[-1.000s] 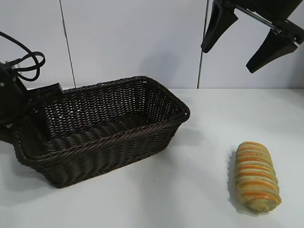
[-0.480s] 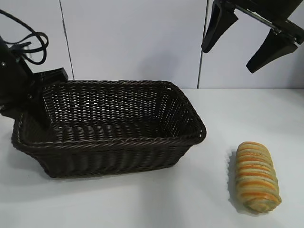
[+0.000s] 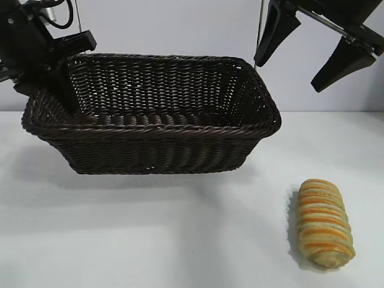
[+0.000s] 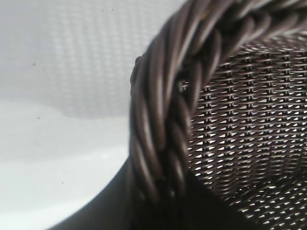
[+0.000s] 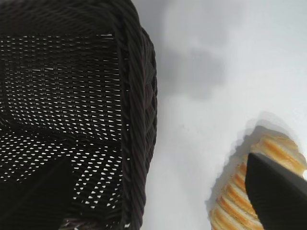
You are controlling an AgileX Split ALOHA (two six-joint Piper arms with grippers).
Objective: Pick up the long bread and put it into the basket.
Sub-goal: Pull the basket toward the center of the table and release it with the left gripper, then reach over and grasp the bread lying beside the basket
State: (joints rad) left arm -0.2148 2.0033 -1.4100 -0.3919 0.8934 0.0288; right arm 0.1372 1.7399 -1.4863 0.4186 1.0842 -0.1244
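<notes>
My left tool (image 3: 57,75) grips the basket (image 3: 153,141) rim, lifted off the counter (image 3: 180,240); my right tool (image 3: 309,57) hangs open above the long bread (image 3: 324,223).

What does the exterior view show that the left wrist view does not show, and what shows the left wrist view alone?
Only the exterior view shows the long bread lying on the table, the open right gripper high above it, and the left gripper clamped on the basket's end, holding it off the table. Only the left wrist view shows the braided rim close up. Both show the basket and the white tabletop.
</notes>
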